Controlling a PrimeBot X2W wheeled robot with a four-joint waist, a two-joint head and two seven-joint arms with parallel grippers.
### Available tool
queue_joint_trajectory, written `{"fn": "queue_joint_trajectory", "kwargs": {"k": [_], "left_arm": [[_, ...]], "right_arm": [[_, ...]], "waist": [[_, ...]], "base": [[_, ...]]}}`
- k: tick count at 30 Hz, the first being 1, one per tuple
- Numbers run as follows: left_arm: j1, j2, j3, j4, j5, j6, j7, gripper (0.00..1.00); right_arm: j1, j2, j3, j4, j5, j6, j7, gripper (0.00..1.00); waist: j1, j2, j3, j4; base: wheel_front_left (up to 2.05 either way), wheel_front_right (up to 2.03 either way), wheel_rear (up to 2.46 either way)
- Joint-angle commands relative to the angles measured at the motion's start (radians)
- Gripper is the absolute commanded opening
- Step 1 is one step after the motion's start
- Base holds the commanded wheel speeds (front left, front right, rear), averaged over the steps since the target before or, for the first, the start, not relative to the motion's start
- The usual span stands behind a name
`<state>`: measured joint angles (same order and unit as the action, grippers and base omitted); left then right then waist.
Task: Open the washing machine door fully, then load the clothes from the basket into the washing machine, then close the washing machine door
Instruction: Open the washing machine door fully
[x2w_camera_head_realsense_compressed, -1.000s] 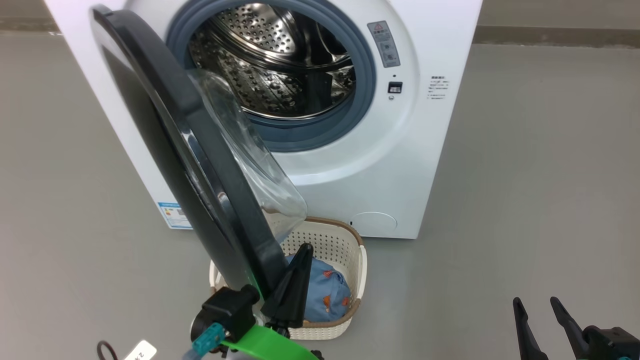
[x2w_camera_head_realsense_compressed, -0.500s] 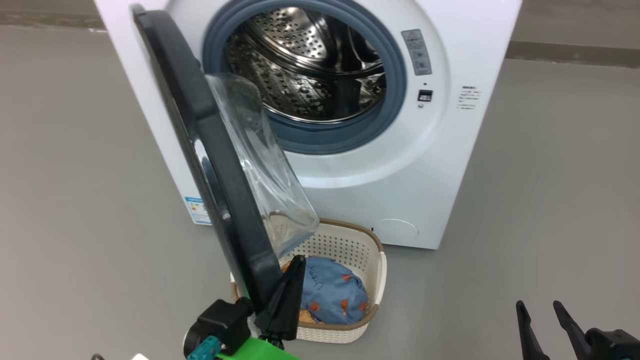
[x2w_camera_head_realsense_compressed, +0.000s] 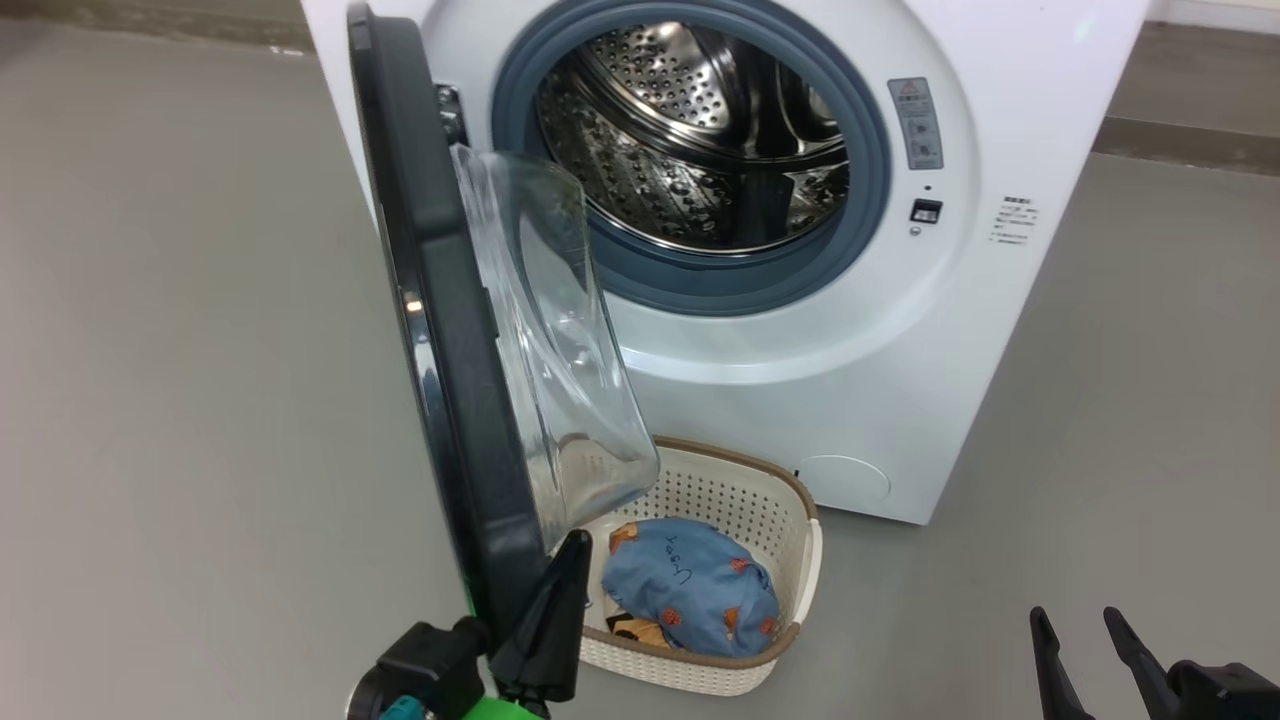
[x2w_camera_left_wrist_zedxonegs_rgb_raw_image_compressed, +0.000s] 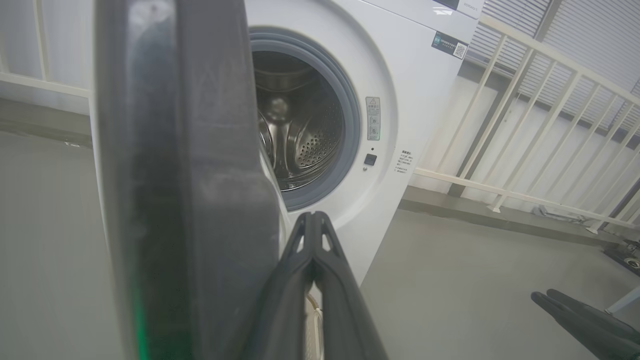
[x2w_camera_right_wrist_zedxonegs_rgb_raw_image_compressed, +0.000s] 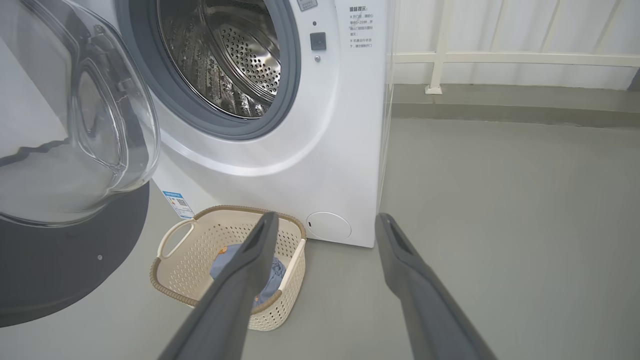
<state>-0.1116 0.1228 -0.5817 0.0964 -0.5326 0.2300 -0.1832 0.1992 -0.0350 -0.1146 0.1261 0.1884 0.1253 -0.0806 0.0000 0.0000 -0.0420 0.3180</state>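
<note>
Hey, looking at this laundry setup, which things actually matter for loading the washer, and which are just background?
For the job:
washing machine
washing machine door, open
basket
clothes, in the basket
left tool, shut, beside the door's lower edge
right tool, open, holding nothing

Just there:
white railing
grey floor

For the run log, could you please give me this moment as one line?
washing machine door: open, not yet fully | left gripper: shut, at door's lower edge | right gripper: open, empty | clothes: in basket | drum: looks empty
</note>
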Motion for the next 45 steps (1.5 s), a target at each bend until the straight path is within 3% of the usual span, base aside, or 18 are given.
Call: {"fn": "queue_joint_trajectory", "kwargs": {"k": [1, 14, 27, 45], "left_arm": [[-0.013, 0.025, 0.061, -0.021, 0.003, 0.025, 0.001, 0.0], [0.009, 0.073, 0.14, -0.039, -0.012, 0.08, -0.012, 0.0], [0.019, 0.164, 0.298, -0.011, -0.045, 0.143, -0.034, 0.0], [-0.026, 0.293, 0.441, 0.161, -0.087, 0.152, -0.033, 0.0]], "right_arm": [[-0.014, -0.015, 0.02, -0.021, 0.012, 0.005, -0.012, 1.0], [-0.018, -0.015, 0.022, -0.013, 0.017, 0.005, -0.014, 1.0], [-0.03, -0.015, 0.031, 0.004, 0.026, 0.005, -0.019, 1.0], [-0.038, -0.015, 0.033, 0.012, 0.025, 0.005, -0.017, 1.0]], "waist": [[0.0, 0.0, -0.001, 0.016], [0.0, 0.0, -0.005, 0.068], [0.0, 0.0, -0.008, 0.069], [0.0, 0.0, -0.016, 0.012]], "base": [[0.0, 0.0, 0.0], [0.0, 0.0, 0.0], [0.0, 0.0, 0.0], [0.0, 0.0, 0.0]]}}
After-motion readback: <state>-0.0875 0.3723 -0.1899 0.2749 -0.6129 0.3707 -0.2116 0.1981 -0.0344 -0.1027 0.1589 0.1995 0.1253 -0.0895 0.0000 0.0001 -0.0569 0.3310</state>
